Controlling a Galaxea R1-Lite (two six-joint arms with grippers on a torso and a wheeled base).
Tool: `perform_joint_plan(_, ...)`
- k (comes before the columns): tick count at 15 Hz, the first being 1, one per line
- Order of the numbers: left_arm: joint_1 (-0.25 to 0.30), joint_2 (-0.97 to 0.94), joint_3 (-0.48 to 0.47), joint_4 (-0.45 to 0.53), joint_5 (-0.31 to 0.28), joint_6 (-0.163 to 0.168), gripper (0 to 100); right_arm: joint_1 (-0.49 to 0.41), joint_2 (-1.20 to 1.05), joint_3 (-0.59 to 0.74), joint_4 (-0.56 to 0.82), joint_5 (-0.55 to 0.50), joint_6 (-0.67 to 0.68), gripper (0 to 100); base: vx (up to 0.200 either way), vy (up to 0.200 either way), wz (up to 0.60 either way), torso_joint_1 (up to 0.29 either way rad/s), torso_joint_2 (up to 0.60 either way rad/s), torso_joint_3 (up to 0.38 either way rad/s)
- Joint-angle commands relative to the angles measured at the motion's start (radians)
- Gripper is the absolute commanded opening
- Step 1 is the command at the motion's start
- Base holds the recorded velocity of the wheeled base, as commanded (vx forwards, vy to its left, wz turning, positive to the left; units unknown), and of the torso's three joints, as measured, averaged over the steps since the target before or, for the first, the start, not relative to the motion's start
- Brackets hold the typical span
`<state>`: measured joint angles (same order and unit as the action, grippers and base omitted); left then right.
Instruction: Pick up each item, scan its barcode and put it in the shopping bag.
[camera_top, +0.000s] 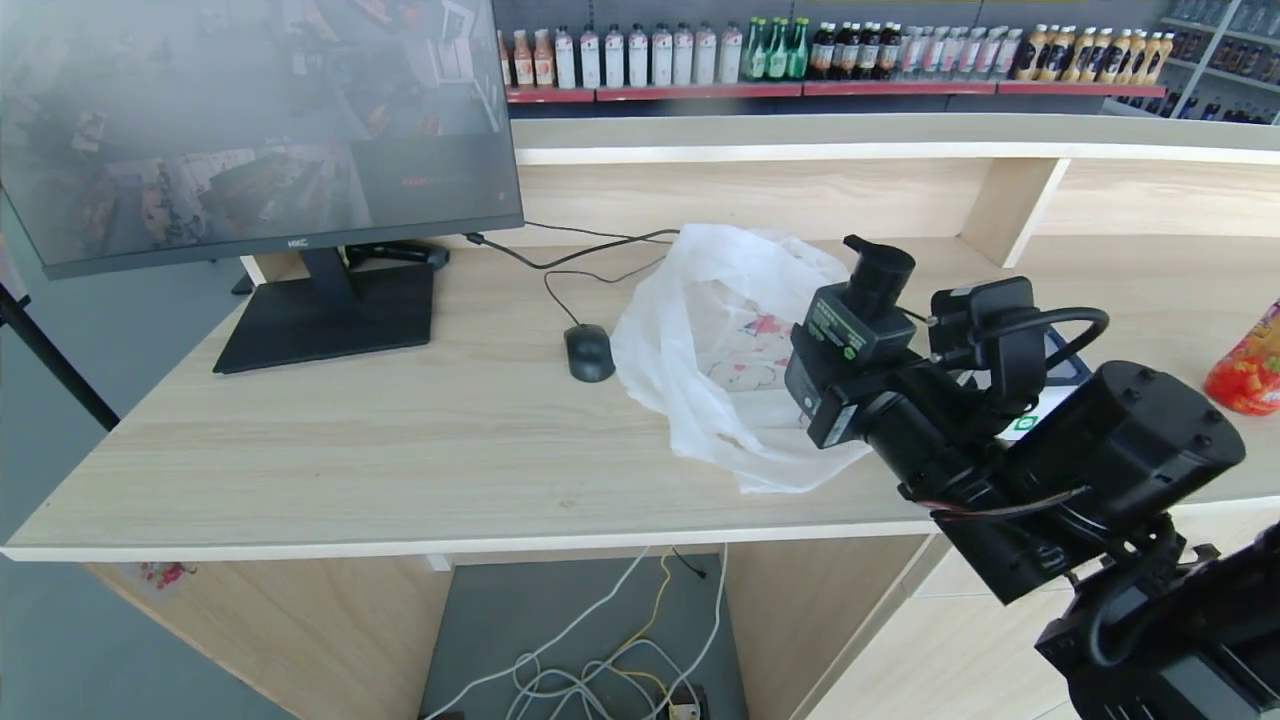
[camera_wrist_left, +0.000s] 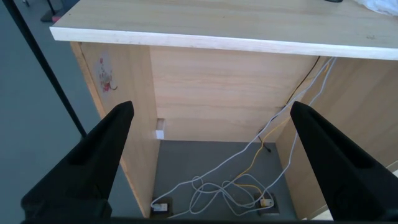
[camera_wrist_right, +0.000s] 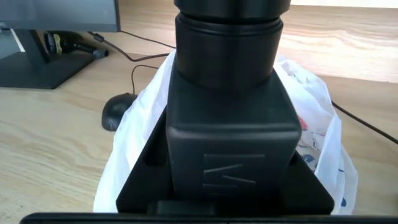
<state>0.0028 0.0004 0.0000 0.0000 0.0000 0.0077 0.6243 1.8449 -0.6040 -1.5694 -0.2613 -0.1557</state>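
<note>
While the left gripper (camera_wrist_left: 208, 162) hangs fingers apart, the right gripper (camera_wrist_right: 227, 186) clamps a black pump bottle over the mid-frame bag (camera_top: 700, 340). A mouse (camera_top: 590, 352) sits just left.

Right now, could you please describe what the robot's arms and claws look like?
The right arm is matte black: a fat rounded joint housing plus a looping black cable. The left claw has two plain black, tapering fingers.
</note>
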Motion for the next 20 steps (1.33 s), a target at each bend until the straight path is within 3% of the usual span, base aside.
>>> perform_joint_plan(1, 0.0, 0.0, 0.0, -0.002, 0.0, 0.0, 100, 0.0, 0.096, -0.099, -0.001, -0.001, -0.008, 0, 0.0, 0.0, 0.0, 0.0, 0.0, 0.0)
perform_joint_plan(4, 0.0, 0.0, 0.0, -0.002, 0.0, 0.0, 100, 0.002, 0.158, -0.214, 0.019, 0.0, -0.024, 0, 0.0, 0.0, 0.0, 0.0, 0.0, 0.0)
perform_joint_plan(15, 0.0, 0.0, 0.0, 0.0, 0.0, 0.0, 100, -0.029, 0.244, -0.553, 0.33, 0.056, -0.008, 0, 0.0, 0.0, 0.0, 0.0, 0.0, 0.0)
perform_joint_plan(20, 0.0, 0.0, 0.0, -0.002, 0.0, 0.0, 100, -0.031, 0.313, -0.583, 0.333, 0.057, -0.007, 0, 0.0, 0.0, 0.0, 0.0, 0.0, 0.0)
